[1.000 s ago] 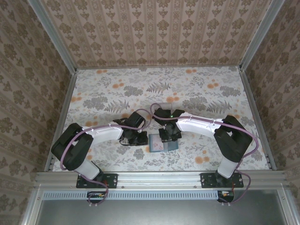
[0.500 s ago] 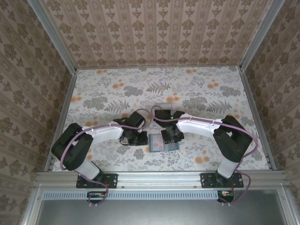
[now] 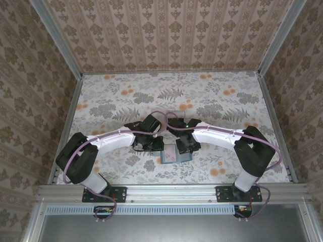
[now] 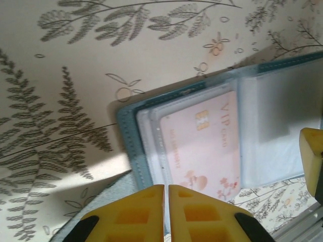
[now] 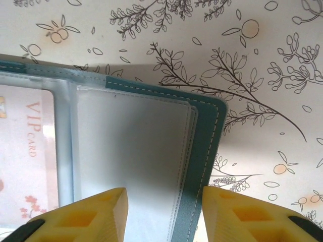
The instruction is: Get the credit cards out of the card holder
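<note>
Clear sleeve [image 4: 151, 136] covers the credit card [image 4: 202, 146] (card holder [image 5: 207, 151] open) on floral table [image 3: 227, 101].

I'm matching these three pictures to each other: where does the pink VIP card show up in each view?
Top external: the VIP card sits just below the picture's centre, in the open card holder.
Left wrist: the VIP card is right of centre, inside a clear pocket.
Right wrist: the VIP card is cut off by the left edge, in the lower half.
Shared landmark: the card holder's teal border.
</note>
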`<state>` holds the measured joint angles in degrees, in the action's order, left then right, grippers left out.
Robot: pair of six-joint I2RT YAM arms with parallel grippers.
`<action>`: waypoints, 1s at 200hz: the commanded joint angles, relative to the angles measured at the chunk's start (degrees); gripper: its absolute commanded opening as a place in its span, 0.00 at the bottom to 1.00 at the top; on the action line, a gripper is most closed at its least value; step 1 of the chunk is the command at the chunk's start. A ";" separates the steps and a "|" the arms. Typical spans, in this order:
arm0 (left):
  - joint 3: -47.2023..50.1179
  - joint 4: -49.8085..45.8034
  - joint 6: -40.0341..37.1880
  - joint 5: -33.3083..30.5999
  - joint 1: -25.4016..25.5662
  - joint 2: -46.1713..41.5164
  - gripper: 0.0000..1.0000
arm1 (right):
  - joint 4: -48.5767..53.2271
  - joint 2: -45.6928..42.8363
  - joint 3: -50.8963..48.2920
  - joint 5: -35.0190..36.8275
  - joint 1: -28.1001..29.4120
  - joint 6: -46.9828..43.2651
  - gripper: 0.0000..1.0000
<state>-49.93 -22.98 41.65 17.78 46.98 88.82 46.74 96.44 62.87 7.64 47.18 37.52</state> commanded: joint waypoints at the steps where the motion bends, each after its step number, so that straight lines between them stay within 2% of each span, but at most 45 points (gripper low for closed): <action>1: -1.60 0.72 1.13 0.55 1.37 1.60 0.11 | 0.49 -2.06 -0.73 -1.30 0.13 0.01 0.40; 35: -1.19 3.85 2.60 1.47 2.48 4.54 0.10 | -1.88 -3.49 -1.13 -5.07 -0.26 0.52 0.31; 70: -0.40 4.77 2.85 1.60 2.57 5.61 0.09 | -4.46 -5.07 -1.39 -8.72 -0.59 1.17 0.28; 125: 0.15 4.36 2.32 1.23 2.33 6.33 0.08 | -15.71 -4.45 -5.77 -21.35 -3.10 4.73 0.20; 200: 0.78 3.39 1.74 0.68 2.17 6.11 0.07 | -23.03 0.58 -7.55 -24.70 -5.26 5.33 0.15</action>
<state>-50.19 -18.57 43.97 18.68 49.10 94.52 26.39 95.53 56.27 -14.92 42.46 42.02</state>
